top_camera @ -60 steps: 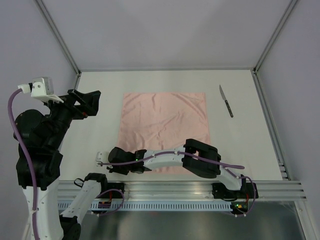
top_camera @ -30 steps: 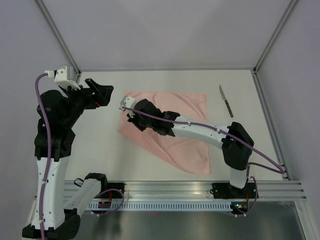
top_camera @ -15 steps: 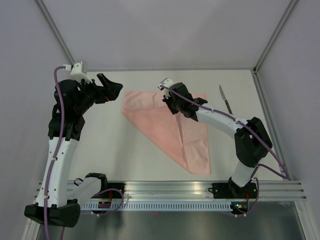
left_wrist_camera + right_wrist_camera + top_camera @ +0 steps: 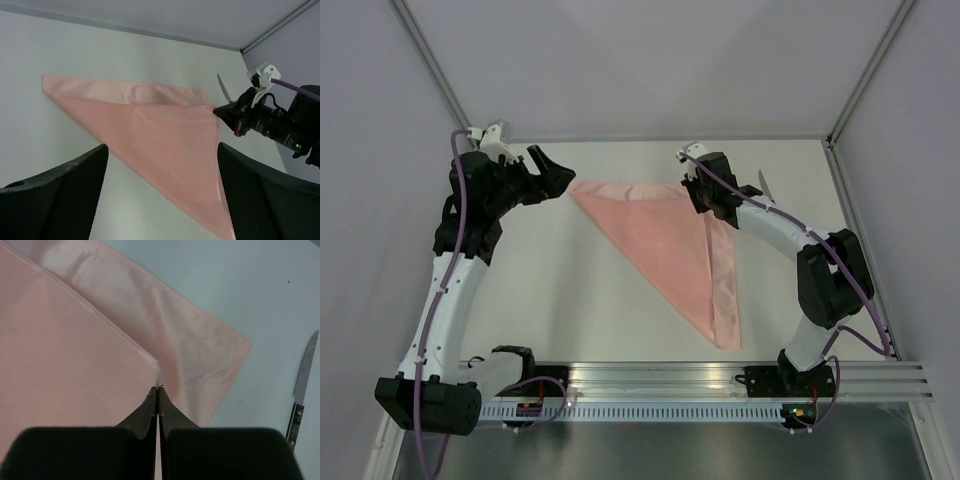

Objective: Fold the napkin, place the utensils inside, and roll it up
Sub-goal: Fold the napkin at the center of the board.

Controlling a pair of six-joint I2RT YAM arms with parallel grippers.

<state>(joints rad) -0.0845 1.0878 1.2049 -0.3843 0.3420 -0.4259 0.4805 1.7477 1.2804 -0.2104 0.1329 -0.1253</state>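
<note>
The salmon-pink napkin [image 4: 660, 235] lies folded over on the table, a triangle with a strip along its right side. My right gripper [image 4: 706, 208] is shut on a napkin corner and holds it just above the back right corner; in the right wrist view [image 4: 158, 388] the cloth edge sits between the closed tips. My left gripper [image 4: 558, 175] is open and empty beside the napkin's back left corner; its view looks over the cloth [image 4: 150, 130] between the spread fingers [image 4: 161, 150]. One dark-grey knife [image 4: 763, 180] lies right of the napkin, partly behind the right arm.
The knife also shows in the right wrist view [image 4: 301, 390] and the left wrist view [image 4: 223, 90]. White enclosure walls bound the table at the back and sides. The aluminium rail [image 4: 660, 375] with the arm bases runs along the near edge.
My right gripper has carried the napkin's near left corner across to the back right, folding the cloth diagonally. My left arm has reached further toward the back left corner.
</note>
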